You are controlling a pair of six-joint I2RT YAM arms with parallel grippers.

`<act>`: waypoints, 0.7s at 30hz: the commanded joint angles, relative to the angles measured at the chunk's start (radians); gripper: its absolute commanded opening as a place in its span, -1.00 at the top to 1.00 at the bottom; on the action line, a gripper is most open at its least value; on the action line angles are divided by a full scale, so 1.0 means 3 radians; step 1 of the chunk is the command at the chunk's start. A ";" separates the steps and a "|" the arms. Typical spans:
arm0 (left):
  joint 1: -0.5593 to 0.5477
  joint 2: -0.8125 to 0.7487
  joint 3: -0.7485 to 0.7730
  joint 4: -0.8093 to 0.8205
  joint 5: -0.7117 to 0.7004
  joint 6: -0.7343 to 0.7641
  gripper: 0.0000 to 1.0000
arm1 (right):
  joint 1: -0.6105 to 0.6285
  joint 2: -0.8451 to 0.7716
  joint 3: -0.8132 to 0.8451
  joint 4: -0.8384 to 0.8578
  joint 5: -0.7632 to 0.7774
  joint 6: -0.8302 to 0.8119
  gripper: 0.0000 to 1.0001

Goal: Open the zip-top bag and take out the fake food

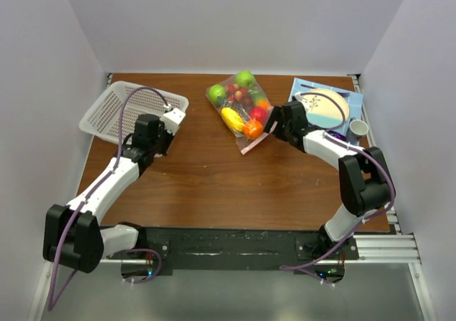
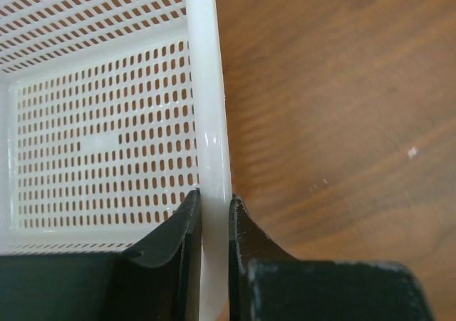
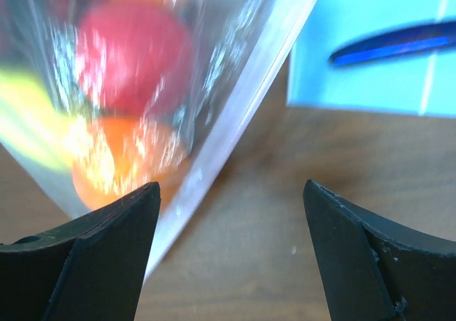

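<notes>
1. 2 pincers low over a brown table (image 1: 214, 186), well apart from each other.
2. Left gripper (image 1: 172, 117): clenched on the white rim of the perforated basket (image 1: 114, 111) at its near right corner. From the wrist, black fingers (image 2: 178, 228) pressed against both faces of the rim, 1 inside the basket and 1 outside, with only the wall's thickness between them.
3. Right gripper (image 1: 275, 127): released, jaws wide apart, nothing pinched. Sits just beside the right edge of the zip-top bag (image 1: 241, 111), near its lower corner.
4. From the right wrist: the bag's clear edge slanting down to just beside 1 of the fingers (image 3: 107, 257); cannot tell whether touching. Bare wood in the gap between the fingers.
5. Zip-top bag flat on the table's far middle, between the basket and the round plate (image 1: 329, 109), pink zip strip (image 1: 251, 144) at its near end, looking closed.
6. Fake food (image 1: 242, 100) all inside the bag: 2 green apples toward the far end, dark grapes in the middle, a yellow banana (image 1: 231, 118) and an orange (image 1: 252, 129) near the strip.
</notes>
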 commanded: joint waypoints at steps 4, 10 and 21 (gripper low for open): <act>0.0008 -0.0126 0.0011 -0.0862 0.0847 0.0492 1.00 | -0.0190 0.0127 -0.0166 0.0715 -0.0324 0.0424 -0.64; 0.0008 -0.0274 0.0133 -0.1568 0.1261 0.0932 1.00 | -0.0195 0.0372 -0.0160 0.0976 -0.0386 0.0690 -0.53; 0.0002 -0.0740 0.0425 -0.2954 0.1793 0.1720 0.98 | -0.0241 0.0736 -0.0079 0.1492 -0.0595 0.1007 0.16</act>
